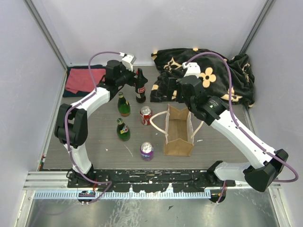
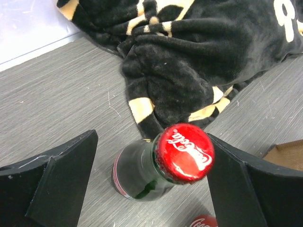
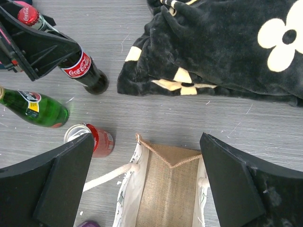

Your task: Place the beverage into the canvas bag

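A Coca-Cola glass bottle point(image 1: 140, 88) with a red cap point(image 2: 184, 152) stands upright at the back of the table. My left gripper point(image 1: 134, 78) is open with its jaws either side of the bottle's neck; in the left wrist view point(image 2: 151, 187) the right finger point(image 2: 251, 189) is close against the cap and the left finger is well apart. The tan canvas bag point(image 1: 178, 131) stands open in the middle, cream rope handles hanging to both sides. My right gripper point(image 1: 176, 96) is open and empty above the bag's far end point(image 3: 173, 182).
Two green bottles point(image 1: 123, 105) point(image 1: 123, 130), a red can point(image 1: 146, 115) and a purple can point(image 1: 147, 151) stand left of the bag. A black flower-patterned blanket point(image 1: 208, 78) lies at back right, a red cloth point(image 1: 84, 79) at back left.
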{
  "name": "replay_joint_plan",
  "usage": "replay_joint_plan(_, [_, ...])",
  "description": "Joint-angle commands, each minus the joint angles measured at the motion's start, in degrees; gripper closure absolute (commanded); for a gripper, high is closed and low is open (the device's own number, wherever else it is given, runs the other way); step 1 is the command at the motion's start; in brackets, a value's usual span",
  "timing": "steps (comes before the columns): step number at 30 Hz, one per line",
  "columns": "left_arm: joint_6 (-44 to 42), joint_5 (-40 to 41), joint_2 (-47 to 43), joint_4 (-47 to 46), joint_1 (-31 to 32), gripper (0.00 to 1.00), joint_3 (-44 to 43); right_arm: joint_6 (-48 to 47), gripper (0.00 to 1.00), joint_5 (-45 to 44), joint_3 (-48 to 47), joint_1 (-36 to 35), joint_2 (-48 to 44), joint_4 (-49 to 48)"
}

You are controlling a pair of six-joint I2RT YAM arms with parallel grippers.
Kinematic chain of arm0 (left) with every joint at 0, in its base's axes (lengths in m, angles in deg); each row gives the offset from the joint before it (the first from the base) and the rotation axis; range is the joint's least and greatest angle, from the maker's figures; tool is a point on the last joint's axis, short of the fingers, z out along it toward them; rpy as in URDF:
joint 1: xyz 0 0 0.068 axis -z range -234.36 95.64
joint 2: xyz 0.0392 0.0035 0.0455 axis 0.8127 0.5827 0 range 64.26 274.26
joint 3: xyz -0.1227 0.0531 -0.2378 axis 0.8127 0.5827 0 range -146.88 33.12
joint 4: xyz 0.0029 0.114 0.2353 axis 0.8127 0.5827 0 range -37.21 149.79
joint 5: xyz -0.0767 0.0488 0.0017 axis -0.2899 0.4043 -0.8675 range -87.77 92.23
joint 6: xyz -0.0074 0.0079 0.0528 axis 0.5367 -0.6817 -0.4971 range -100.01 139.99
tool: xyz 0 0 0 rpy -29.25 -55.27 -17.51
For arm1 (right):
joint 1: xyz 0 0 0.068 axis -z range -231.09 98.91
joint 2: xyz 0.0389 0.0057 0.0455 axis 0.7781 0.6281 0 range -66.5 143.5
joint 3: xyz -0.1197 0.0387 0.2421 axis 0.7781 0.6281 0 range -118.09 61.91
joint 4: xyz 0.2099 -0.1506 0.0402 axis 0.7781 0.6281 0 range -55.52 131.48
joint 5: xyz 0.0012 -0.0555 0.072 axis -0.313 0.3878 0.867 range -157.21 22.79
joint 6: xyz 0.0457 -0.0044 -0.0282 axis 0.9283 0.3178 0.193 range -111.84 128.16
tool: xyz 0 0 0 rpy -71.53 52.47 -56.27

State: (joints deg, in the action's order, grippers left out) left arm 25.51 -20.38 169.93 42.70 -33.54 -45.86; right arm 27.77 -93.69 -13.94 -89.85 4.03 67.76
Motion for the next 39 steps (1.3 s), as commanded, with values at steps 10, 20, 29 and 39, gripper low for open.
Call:
replay_joint_plan(10, [0.11, 0.32, 3.80, -7.10, 0.90, 0.27, -0.81, 1.38, 0.00, -0.15, 0.52, 0.44, 0.23, -4.16])
replay_joint_plan(20, [0.36, -0.07, 4.36, -6.33, 1.38, 0.83, -1.88, 1.74, 0.00, -0.52, 0.81, 0.41, 0.06, -4.19])
replay_joint_plan(29, [0.23, 0.49, 4.12, -3.29, 2.01, 1.00, -6.30, 2.24, 0.00, -0.77, 2.33, 0.47, -0.61, -4.56])
replay_joint_plan(39, [-5.38, 1.31, 4.94, 3.06, 3.73, 1.00, -18.12, 2.53, 0.00, -1.91, 3.80, 0.41, -2.61, -5.19])
